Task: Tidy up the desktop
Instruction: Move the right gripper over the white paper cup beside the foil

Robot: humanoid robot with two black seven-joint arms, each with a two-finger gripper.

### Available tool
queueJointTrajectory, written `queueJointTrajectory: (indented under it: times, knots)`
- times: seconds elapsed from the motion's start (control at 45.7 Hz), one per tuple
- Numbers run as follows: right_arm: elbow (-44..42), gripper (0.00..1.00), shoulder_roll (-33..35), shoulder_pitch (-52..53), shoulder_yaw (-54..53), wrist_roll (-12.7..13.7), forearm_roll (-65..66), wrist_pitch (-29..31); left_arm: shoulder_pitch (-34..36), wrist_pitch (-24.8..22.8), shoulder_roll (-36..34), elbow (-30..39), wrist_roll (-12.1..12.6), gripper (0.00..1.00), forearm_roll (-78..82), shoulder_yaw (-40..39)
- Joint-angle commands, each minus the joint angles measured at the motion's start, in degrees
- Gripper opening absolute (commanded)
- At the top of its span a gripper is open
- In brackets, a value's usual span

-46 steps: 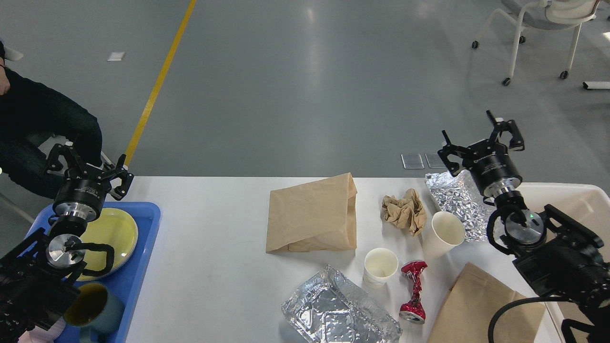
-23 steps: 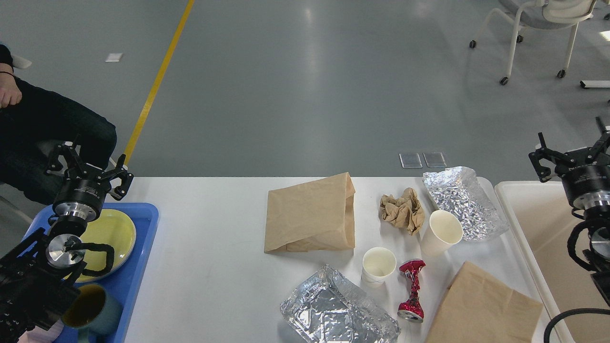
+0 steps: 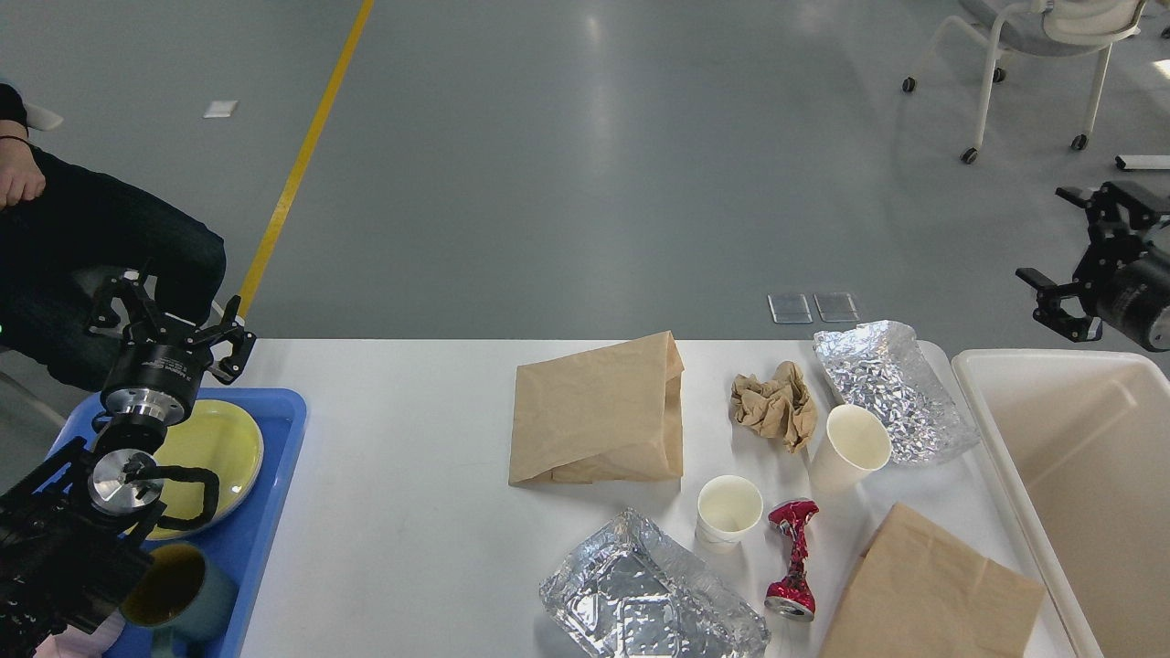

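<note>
Currently between picks — right gripper (image 3: 1092, 256) over far right bin (image 3: 1005, 429), fingers apart, empty; left gripper (image 3: 169, 315) apart. Next: grasp rubbish on desktop (image 3: 411, 475), likely nearest foil (image 3: 891, 388).

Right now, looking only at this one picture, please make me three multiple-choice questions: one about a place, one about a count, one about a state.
1. Where is the yellow plate?
A. in the blue tray
B. in the cream bin
C. on the larger brown paper bag

2. How many white paper cups stand on the desktop?
A. one
B. two
C. four

3. What is the state of the red can?
A. upright and whole
B. crushed and lying on its side
C. held in the right gripper

Answers:
1 A: the plate rests on the tray's blue floor, under the left gripper.
2 B: one cup is beside the can, another cup is next to the foil.
3 B: its middle is pinched and it lies flat, far from the right gripper.
</note>
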State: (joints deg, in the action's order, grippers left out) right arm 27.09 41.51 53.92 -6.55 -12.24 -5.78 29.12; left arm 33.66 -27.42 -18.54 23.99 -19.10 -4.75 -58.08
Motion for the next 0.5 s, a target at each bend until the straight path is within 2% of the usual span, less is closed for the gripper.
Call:
queueJointTrajectory:
  times: [0.0,0.153,0.263,0.285,0.372,0.416,0.482]
  knots:
    - [-0.02,1.00,-0.20,4.61,10.57,0.29,4.46,-2.40,0.00,0.00,0.00,0.00,0.03,0.97,0.00,-0.02]
    - [0.68,1.00,-2.84,13.13,24.81,1.95,8.07,-6.01,0.00,0.00,0.00,0.00,0.03,0.97,0.00,-0.02]
    - [0.85,0.99,-5.82,18.67,33.95,5.82,8.33,-6.71,-0.09,0.00,0.00,0.00,0.03,0.97,0.00,-0.02]
    - [0.85,1.00,-8.18,20.68,37.80,7.74,8.42,-6.80,-0.09,0.00,0.00,0.00,0.03,0.97,0.00,-0.02]
    - [0.85,1.00,-12.68,23.16,45.03,10.30,9.03,-7.41,-0.09,0.00,0.00,0.00,0.03,0.97,0.00,-0.02]
    - [0.86,1.00,-14.79,23.95,48.19,11.01,9.12,-7.68,-0.09,0.00,0.00,0.00,-0.06,0.97,0.00,-0.02]
    - [1.11,1.00,-17.68,25.44,51.80,10.66,7.99,-7.33,-0.09,0.00,0.00,0.00,0.03,0.97,0.00,-0.02]
